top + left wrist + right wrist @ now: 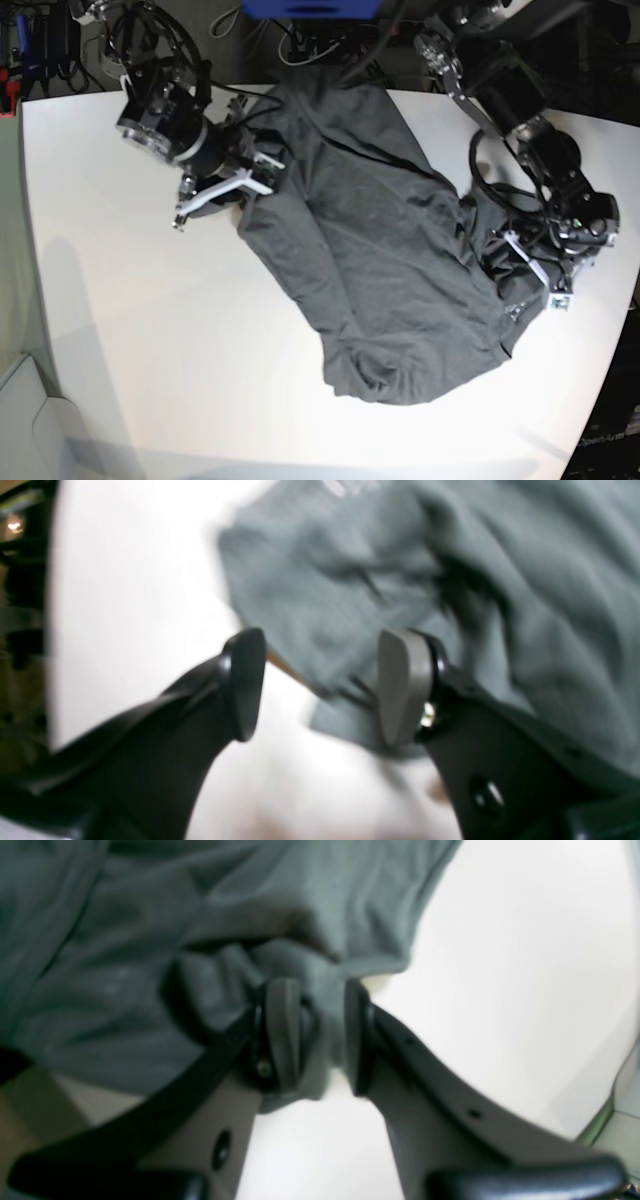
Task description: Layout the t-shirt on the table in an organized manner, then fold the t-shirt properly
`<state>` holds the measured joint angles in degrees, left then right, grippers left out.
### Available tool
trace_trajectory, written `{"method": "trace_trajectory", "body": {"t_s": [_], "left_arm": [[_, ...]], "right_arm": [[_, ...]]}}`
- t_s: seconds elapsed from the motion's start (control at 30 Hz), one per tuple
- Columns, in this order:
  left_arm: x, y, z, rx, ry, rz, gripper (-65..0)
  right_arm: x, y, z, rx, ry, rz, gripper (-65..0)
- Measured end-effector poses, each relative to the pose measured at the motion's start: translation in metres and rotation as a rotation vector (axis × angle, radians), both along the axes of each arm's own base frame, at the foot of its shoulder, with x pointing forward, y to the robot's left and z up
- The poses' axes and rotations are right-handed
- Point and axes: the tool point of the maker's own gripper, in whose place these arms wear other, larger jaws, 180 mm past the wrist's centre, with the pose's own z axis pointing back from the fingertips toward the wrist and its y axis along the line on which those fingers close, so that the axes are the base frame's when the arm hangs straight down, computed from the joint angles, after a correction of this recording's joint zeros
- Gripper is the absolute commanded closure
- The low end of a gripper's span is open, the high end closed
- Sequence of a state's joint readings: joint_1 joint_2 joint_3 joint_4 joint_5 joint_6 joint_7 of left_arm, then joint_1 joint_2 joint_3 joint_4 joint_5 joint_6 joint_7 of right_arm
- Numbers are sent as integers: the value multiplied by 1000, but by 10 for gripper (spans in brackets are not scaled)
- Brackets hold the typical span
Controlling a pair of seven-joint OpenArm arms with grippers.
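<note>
The dark grey t-shirt (370,270) lies crumpled in a diagonal band across the white table (150,330), from the back centre to the front right. My right gripper (235,180) is at the shirt's back left edge. In the right wrist view its jaws (322,1030) stand a little apart, with nothing between them. My left gripper (545,280) is at the shirt's right edge. In the left wrist view it (322,680) is partly open, and the t-shirt's (350,570) hem lies just beyond and against its grey pad (400,685).
Cables and arm bases crowd the back edge (300,50). The table's right edge (625,300) runs close to my left gripper. Bare white tabletop (525,965) spreads to the left and front of the shirt.
</note>
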<state>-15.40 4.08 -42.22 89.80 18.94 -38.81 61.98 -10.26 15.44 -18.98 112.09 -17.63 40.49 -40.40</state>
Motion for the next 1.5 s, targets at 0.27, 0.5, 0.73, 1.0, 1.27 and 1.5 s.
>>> {"method": "trace_trajectory", "body": {"t_s": [0.27,0.5,0.73,1.0,1.27,1.5], "left_arm": [[-33,-23,-30,-78,46,-16,-352],[-55,-28,-26,-113,9,-8,-352],[-77,-39,-33,-128,34,0,-352],[-89,-37,-30,-106,34,6,-352],[-89,-37,-29,-104,30,5,-352],[-81,-38,-24,-107,10,4,-352]], "right_arm": [[66,1,51,3,-179,-9,-220],[142,25,42,63,-129,-80,-248],[184,63,2,97,63,-79,-248],[213,89,-5,280,161,-106,-249],[226,57,-21,442,220,-257,-249],[196,48,-58,446,287,-296,-273]]}}
